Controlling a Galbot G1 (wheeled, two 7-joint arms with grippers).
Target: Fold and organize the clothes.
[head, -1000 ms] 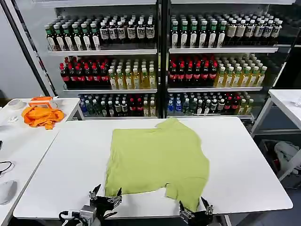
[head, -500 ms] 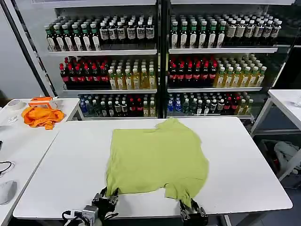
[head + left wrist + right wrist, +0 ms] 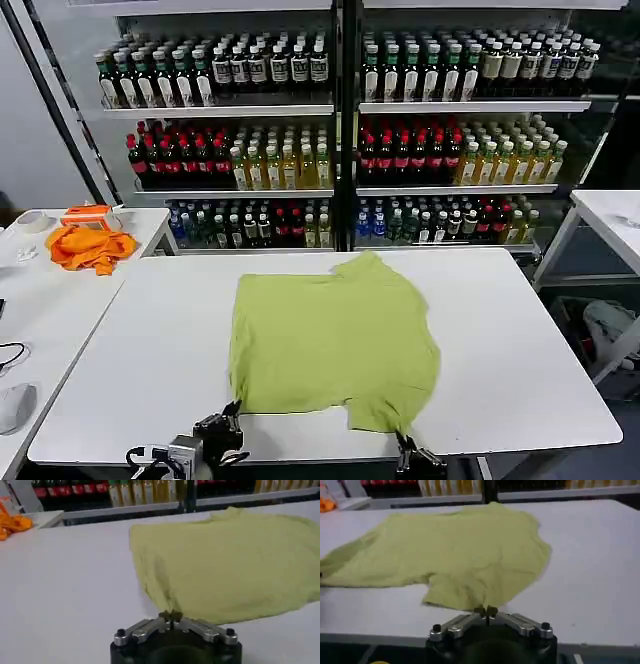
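Observation:
The clothes are one yellow-green T-shirt [image 3: 335, 335] lying flat in the middle of the white table [image 3: 520, 350], with one sleeve pointing to the far edge. At the shirt's near left corner, my left gripper [image 3: 232, 412] is shut, and the fabric [image 3: 225, 565] tapers into a pinch between its fingertips [image 3: 171, 614]. My right gripper [image 3: 405, 440] is shut on the near right flap of the shirt [image 3: 465, 555], whose hem meets its fingertips [image 3: 486, 611]. Both grippers sit at the table's near edge.
A bright orange cloth [image 3: 90, 247] lies on a side table [image 3: 40, 300] to the left, beside a white mouse [image 3: 14, 406] and a cable. Shelves of bottles [image 3: 340, 130] stand behind the table. Another white table [image 3: 610, 215] is at the right.
Both grippers went from open to shut on the shirt's near edge. They stayed at the near table edge, and the near hem shifted slightly.

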